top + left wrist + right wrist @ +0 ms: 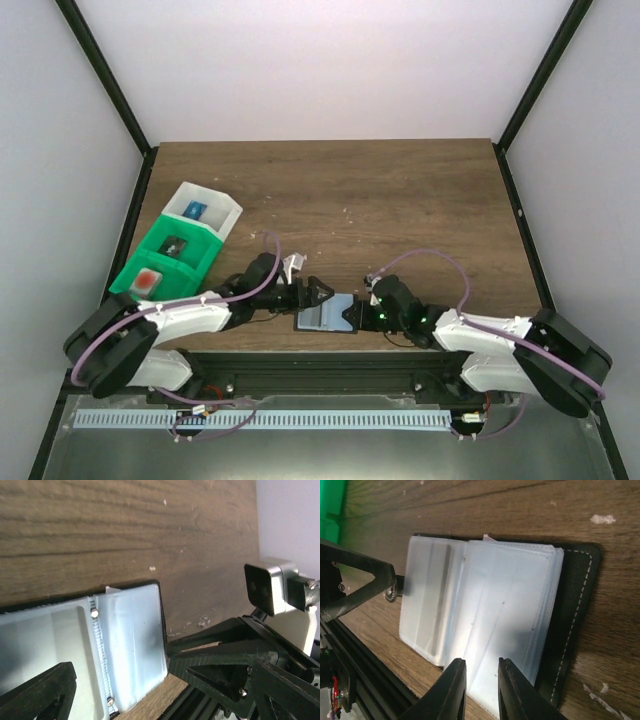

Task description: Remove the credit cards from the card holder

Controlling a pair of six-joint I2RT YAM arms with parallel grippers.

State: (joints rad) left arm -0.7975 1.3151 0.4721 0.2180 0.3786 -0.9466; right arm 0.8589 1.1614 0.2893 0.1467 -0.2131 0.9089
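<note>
While the right gripper [482, 667] closes just above the card holder [577, 605], the left gripper [318, 293] gapes empty. Approach a pocket mouth [437, 547] low, squarely

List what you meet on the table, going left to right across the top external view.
From the left: green bin → left gripper → card holder → right gripper. The white bin overlaps the green one, so it is left out.
</note>
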